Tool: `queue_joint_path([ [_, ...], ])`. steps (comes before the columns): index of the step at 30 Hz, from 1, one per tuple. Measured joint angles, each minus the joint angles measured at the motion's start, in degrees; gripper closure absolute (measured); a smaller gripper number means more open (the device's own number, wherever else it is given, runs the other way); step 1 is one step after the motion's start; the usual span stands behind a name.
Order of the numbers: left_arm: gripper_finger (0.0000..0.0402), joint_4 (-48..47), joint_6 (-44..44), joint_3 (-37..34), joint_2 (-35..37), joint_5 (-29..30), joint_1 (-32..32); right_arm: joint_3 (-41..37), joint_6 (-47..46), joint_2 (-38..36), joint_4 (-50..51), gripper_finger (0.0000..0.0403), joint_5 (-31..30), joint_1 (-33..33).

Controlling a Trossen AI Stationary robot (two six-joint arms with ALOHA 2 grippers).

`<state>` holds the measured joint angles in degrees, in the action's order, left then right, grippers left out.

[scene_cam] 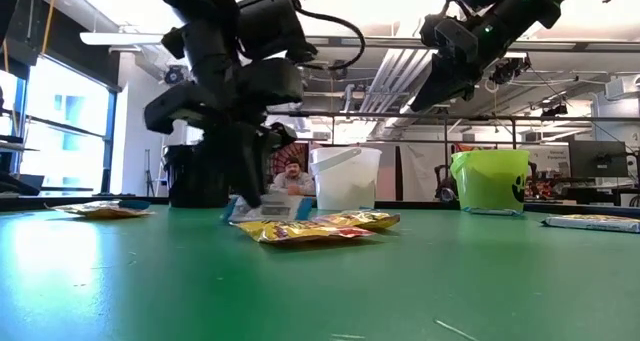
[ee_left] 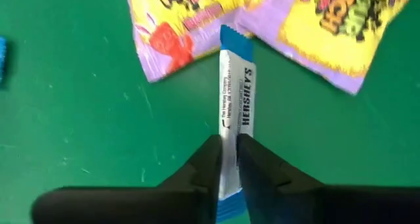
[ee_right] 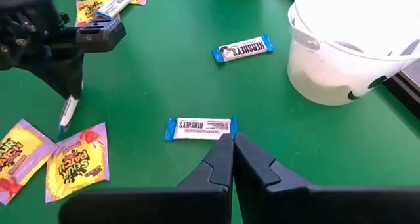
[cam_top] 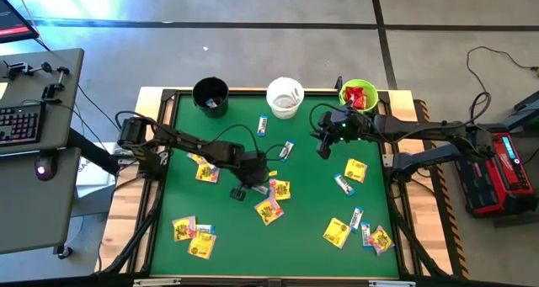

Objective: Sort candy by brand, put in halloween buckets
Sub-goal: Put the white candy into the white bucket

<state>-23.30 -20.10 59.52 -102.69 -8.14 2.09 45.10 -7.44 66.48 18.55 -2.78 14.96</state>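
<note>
Left hand [cam_top: 238, 190] sits low over the middle of the green desk [cam_top: 312, 194], fingers [ee_left: 209, 159] pinched onto a slim white-and-blue Hershey's bar [ee_left: 235, 112]. From the left wrist view I see the bar clamped edgewise between the two tips, its far end reaching toward two yellow packets [ee_left: 262, 20]. In the low view the bar hangs at the fingertips just above a yellow packet on the desk.

Right hand [cam_top: 322, 148] hovers over the far-right part of the desk, fingers pressed together with nothing between them. Below it in its wrist view lies another white-and-blue bar [ee_right: 200, 127], flat on the desk, and a second one [ee_right: 243, 48] farther on, near the white bucket [ee_right: 348, 46].

Along the far edge I count three buckets: black [cam_top: 210, 95] at left, white in the middle, lime green [cam_top: 358, 94] at right with red candy [cam_top: 360, 98] inside it.

Yellow packets and more white-and-blue bars lie scattered over the desk, with clusters at near left [cam_top: 194, 235] and near right [cam_top: 358, 228].
</note>
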Motion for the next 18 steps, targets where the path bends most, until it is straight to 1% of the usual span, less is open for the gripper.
queue_joint_path([
  [3, 0.0385, -0.43, 1.59, 1.14, 0.00, 0.21, -0.04, 0.00, 0.00, 0.00, 0.00, 0.0403, 0.02, 0.00],
  [7, 0.0397, -2.18, 2.52, 3.46, 0.00, 0.38, -0.09, 0.00, 0.00, 0.00, 0.00, 0.0403, 0.00, 0.00],
  [18, 0.0401, -6.64, 8.81, 10.67, 0.20, 0.66, -3.31, 0.00, 0.02, 0.00, 0.00, 0.0403, 0.00, 0.00],
])
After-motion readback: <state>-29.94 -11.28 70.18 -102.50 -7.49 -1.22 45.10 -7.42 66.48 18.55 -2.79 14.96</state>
